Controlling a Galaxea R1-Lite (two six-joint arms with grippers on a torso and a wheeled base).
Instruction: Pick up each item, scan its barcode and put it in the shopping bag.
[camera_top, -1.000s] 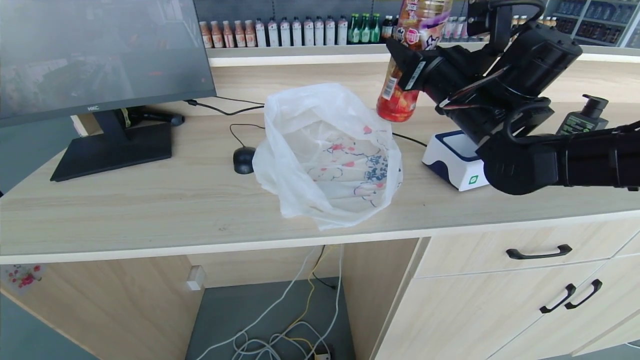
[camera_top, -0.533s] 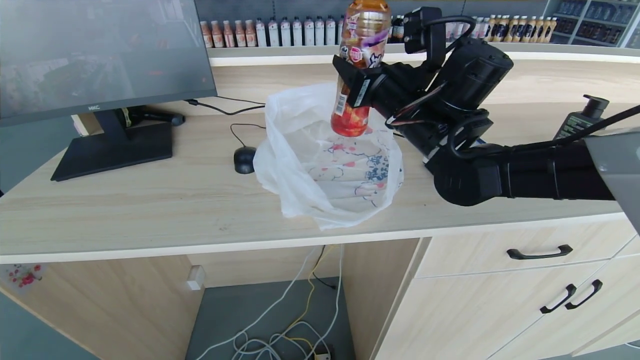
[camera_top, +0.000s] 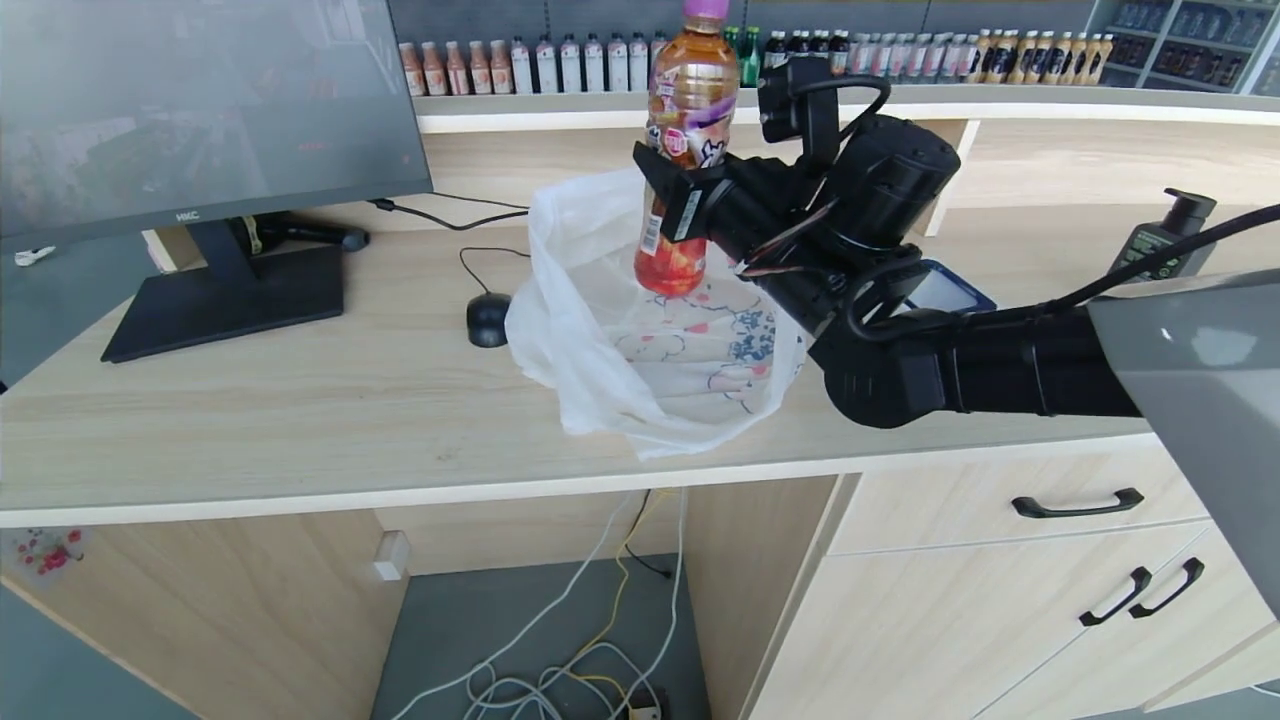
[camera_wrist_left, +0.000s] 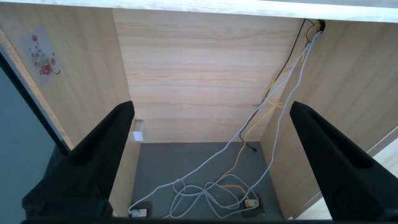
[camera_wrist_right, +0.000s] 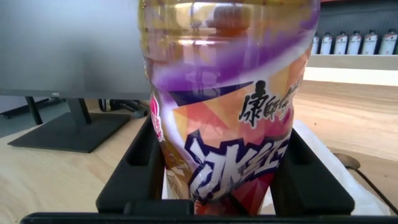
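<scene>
Head view: bottle (camera_top: 686, 150) held over the open bag (camera_top: 640, 390)

From where I stand, the right gripper (camera_top: 680, 195) has its fingers clamped on the bottle's lower half, across the label. The bottle stands nearly upright, purple cap on top, with reddish-orange drink filling it up to the neck. Its base hangs right at the bag's mouth, toward the back rim; whether it touches the plastic I cannot tell.

The bag is thin white plastic, slumped on the bench (camera_top: 300, 400) with its mouth gaping upward. A red and blue print shows on its inner wall. I cannot make out whether anything lies at the bottom.

In the right wrist view the bottle (camera_wrist_right: 230, 106) sits squarely between the two black fingers (camera_wrist_right: 140, 165), held tight on both sides.

The left gripper (camera_wrist_left: 211, 162) hangs below the bench top, its fingers spread wide with nothing between them, over a tangle of cables (camera_wrist_left: 217, 186) on the floor.

Left of the bag lies a mouse (camera_top: 488, 318), and beyond it stands a monitor (camera_top: 200, 100). A scanner (camera_top: 945, 290) peeks out behind the right arm, with a pump bottle (camera_top: 1165, 240) further right.
</scene>
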